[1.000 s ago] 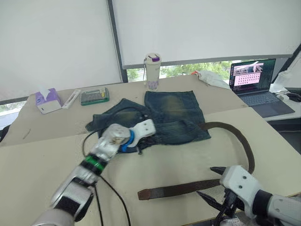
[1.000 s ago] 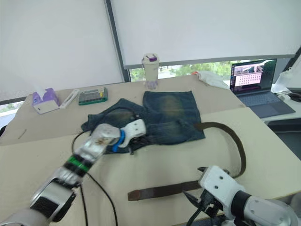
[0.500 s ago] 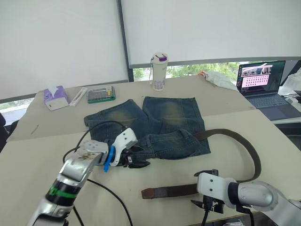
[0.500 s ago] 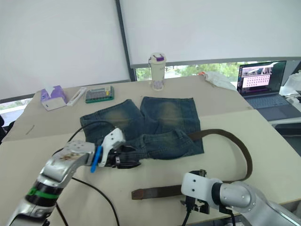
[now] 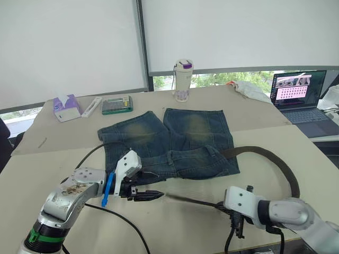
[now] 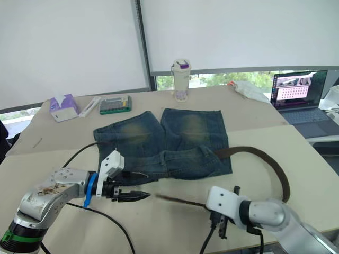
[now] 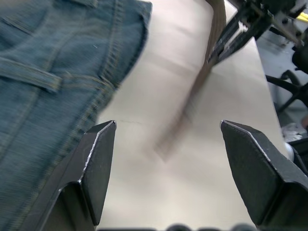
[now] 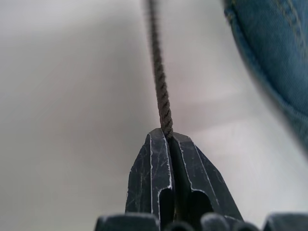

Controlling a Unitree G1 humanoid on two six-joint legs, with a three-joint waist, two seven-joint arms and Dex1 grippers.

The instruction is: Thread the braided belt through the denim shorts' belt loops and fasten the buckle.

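1. Tabletop (image 5: 53,159), beige, flat, carrying the shorts, tumbler, tissue box and green case.
2. Faded blue denim shorts (image 5: 175,137) with yellowish worn patches, lying flat near the middle of the tabletop, legs toward the window, stitched waistband toward the robot. One narrow blue denim belt loop (image 7: 33,77) is seen sewn across the waistband in the left wrist view.
3. Dark olive-brown braided belt (image 5: 275,161), emerging from the shorts' right side, curving in a wide arc across the tabletop to the right gripper. Its free end juts from that gripper toward the left gripper, raised off the tabletop and seen edge-on. The buckle cannot be made out.
4. Right gripper (image 8: 166,137), black two-fingered, clenched on the belt; the strap runs out from between the closed tips.
5. Left gripper (image 5: 145,196), black two-fingered, spread apart and empty, just beside the waistband's near edge, pointing at the belt's free end.
6. Black cable (image 5: 114,219), looping over the tabletop by the left arm.
7. White tumbler with purple lid (image 5: 183,80), purple tissue box (image 5: 66,109), green flat case (image 5: 117,105), at the far edge.
8. Open laptop (image 5: 302,98), far right, screen lit.
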